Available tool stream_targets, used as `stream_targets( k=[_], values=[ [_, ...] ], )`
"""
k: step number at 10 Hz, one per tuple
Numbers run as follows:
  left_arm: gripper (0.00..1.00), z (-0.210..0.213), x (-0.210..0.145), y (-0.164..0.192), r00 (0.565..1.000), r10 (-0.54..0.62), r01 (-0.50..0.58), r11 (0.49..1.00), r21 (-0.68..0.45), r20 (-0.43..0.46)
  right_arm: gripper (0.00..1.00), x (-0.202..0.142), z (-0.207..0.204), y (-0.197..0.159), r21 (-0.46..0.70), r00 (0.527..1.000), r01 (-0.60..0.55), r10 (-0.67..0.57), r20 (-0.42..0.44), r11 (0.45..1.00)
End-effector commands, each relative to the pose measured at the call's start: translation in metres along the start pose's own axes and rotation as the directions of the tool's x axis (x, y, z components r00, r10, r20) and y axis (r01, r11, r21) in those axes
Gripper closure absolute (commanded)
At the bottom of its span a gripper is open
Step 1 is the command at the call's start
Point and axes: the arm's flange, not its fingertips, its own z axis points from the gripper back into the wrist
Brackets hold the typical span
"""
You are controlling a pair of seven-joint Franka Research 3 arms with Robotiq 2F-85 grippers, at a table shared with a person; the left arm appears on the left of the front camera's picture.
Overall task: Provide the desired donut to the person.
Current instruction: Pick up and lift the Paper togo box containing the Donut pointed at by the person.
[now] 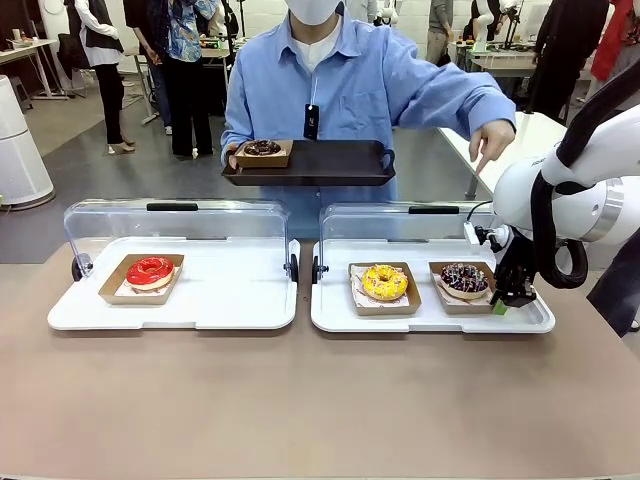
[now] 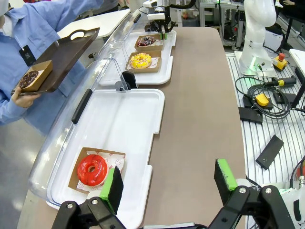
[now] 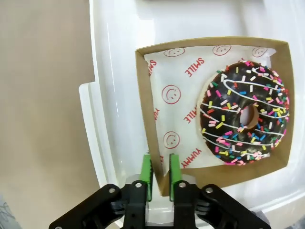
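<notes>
Two white moulded plastic trays sit side by side on the tan tabletop (image 1: 320, 400), the left tray (image 1: 235, 295) and the right tray (image 1: 333, 312), each with a clear domed lid tipped open behind it. Three ring donuts lie in them, each in a shallow brown card box lined with printed paper. One glossy red donut (image 1: 150, 271) is in the left tray. One yellow donut (image 1: 385, 282) and one sprinkled donut (image 3: 245, 114), chocolate with white drizzle, are in the right. A fourth, dark donut (image 1: 262, 148) rests on the flat black tray (image 1: 330, 162) the person (image 1: 350, 80) holds up. Their other hand (image 1: 490, 140) points down toward the right tray's end. The right gripper (image 3: 160, 164) is pinched tight on the sprinkled donut's card box (image 3: 141, 95) at a corner of its wall, with the donut just past the pads. The left gripper (image 2: 167, 179) hangs spread wide over the left tray's edge, with the red donut beside one pad.
</notes>
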Motion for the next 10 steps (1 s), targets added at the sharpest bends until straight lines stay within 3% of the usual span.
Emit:
stream_targets(
  k=[1,6,10],
  values=[
    [0.00,0.001,0.000,-0.001,1.000,0.001,-0.001,1.000,-0.001,0.017,1.00,-0.002,-0.003,-0.002,0.010,1.000,-0.006,0.006,-0.003,1.000],
    [0.00,0.001,0.000,-0.001,1.000,0.001,-0.001,1.000,-0.001,0.017,1.00,0.002,0.008,0.005,0.006,0.999,-0.043,0.043,0.010,0.999],
    [0.00,0.001,0.000,-0.001,1.000,0.001,-0.001,1.000,-0.001,0.017,1.00,0.030,0.085,0.043,0.107,0.988,-0.116,0.125,-0.086,0.987]
  ],
)
